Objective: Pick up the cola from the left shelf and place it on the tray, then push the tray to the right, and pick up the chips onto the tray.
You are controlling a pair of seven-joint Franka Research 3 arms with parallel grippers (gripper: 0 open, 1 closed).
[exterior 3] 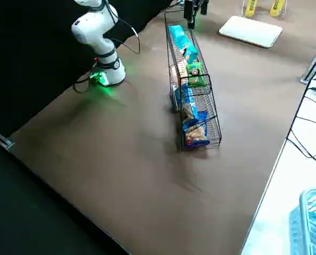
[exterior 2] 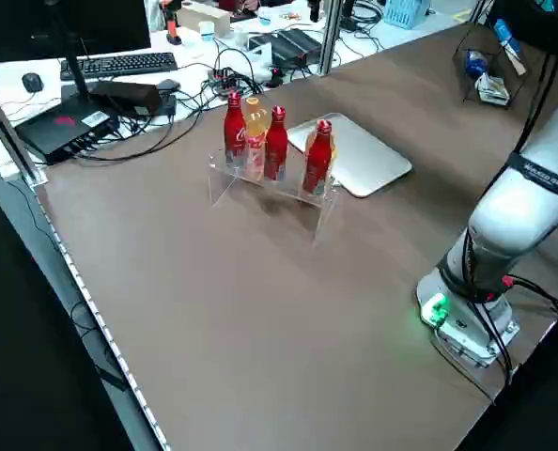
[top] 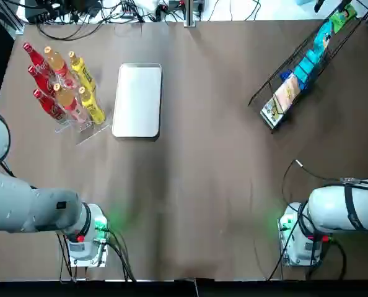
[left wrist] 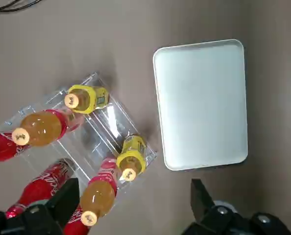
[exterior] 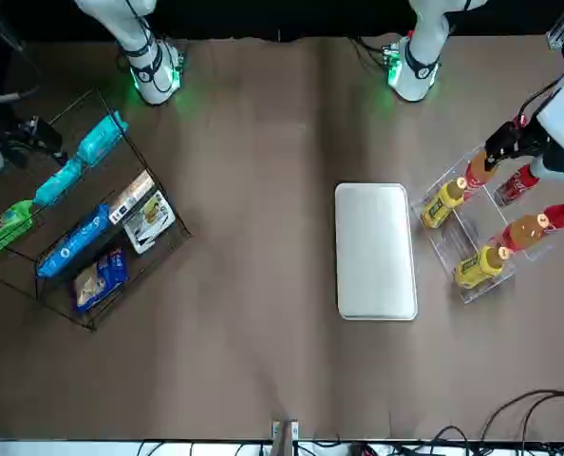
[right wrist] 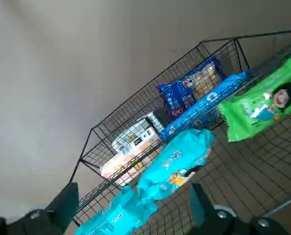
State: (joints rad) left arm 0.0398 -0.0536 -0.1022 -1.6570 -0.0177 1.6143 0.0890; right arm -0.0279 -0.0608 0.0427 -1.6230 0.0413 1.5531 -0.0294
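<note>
Left gripper above upright cola

White lettering on the red bottles, at ten o'clock on the table, reads Coca-Cola.

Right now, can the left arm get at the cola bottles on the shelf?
Probably yes: the left pincer hangs open above the shelf, and nothing covers the red cola bottles.
</note>
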